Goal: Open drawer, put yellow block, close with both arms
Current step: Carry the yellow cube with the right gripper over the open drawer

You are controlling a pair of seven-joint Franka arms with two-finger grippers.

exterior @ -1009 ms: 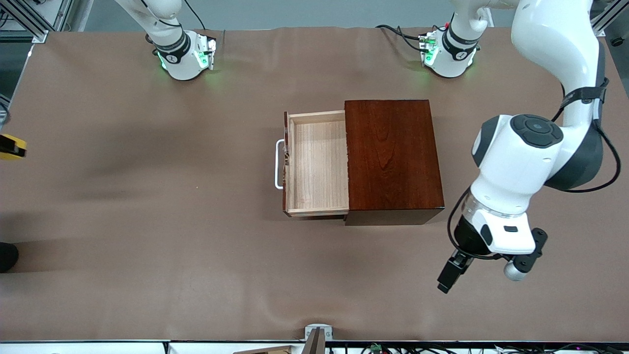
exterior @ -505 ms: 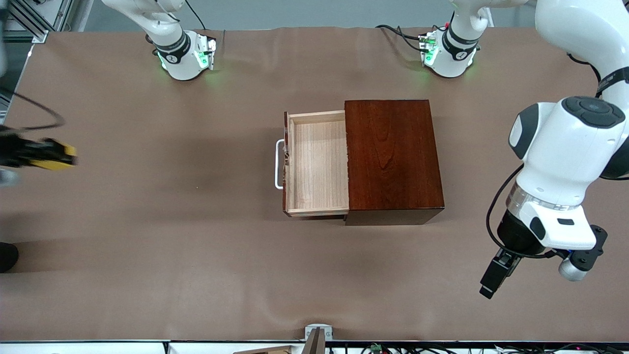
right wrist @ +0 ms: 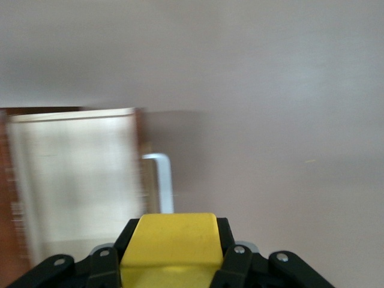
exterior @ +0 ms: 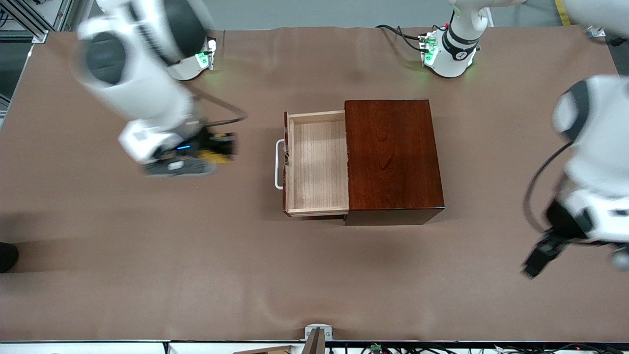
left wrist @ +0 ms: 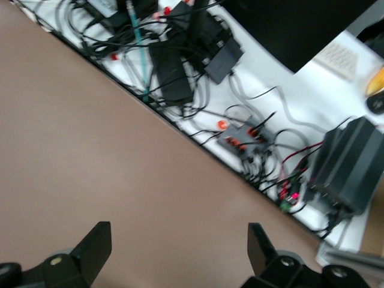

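Front view: drawer (exterior: 317,164) pulled out of the wooden box (exterior: 393,155), toward the right arm's end of the table (exterior: 314,275).
Left gripper (left wrist: 180,252), about four o'clock from the box over bare table, spreads its fingers apart. Right gripper (right wrist: 174,255), at nine o'clock from the drawer handle (exterior: 279,164), seemingly just short of it, clamps the yellow block (right wrist: 171,240).

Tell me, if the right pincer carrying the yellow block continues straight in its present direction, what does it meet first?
Probably the white handle of the open drawer; the right pincer with the yellow block may pass above it, height unclear.
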